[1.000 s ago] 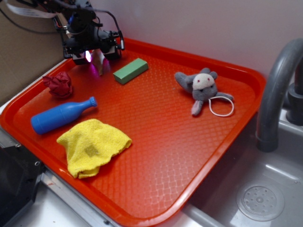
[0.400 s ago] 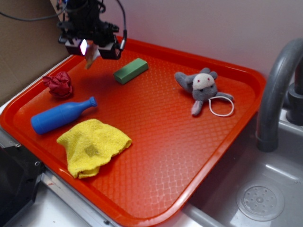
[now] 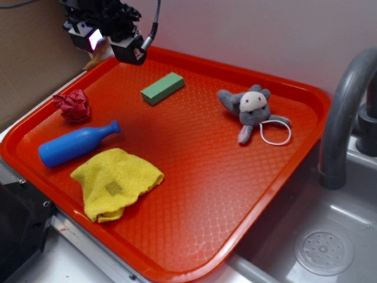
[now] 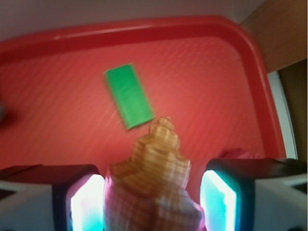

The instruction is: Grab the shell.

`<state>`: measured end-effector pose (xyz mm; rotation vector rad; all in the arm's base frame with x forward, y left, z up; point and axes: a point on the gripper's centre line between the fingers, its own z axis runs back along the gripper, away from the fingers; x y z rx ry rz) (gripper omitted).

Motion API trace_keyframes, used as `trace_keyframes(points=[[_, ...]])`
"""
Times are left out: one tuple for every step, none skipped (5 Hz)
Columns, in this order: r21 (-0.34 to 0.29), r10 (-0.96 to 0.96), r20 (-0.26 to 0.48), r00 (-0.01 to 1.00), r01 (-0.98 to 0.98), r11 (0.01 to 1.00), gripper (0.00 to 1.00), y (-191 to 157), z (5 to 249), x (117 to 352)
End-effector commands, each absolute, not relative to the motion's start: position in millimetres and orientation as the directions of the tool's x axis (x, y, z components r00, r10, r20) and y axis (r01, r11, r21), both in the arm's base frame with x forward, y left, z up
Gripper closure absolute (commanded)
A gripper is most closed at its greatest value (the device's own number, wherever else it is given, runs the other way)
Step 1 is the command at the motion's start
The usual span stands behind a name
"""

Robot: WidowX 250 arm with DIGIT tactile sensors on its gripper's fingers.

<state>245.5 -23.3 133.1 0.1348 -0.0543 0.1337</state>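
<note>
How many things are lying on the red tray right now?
5: green block at the back, plush mouse right, red paper ball left, blue bottle and yellow cloth in front.

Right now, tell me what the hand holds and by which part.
The hand holds the shell, gripped on its wide ridged body between the two fingers, spiral tip pointing out, lifted above the tray.

Tan ridged shell [image 4: 153, 185], green block [image 4: 129, 96]

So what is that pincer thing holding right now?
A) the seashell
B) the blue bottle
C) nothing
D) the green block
A: the wrist view shows the pincer shut on the ridged tan shell, lifted above the red tray, while the green block and blue bottle lie on it.
</note>
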Motion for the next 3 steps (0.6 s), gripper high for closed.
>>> trace_keyframes(points=[[0.046,0.004,0.227,0.974,-0.015,0.999,1.00,-36,229,231],[0.055,0.034,0.269,0.963,-0.050,0.997,1.00,-31,254,225],[0.110,-0.006,0.191,0.982,-0.015,0.994,1.00,-20,239,231]])
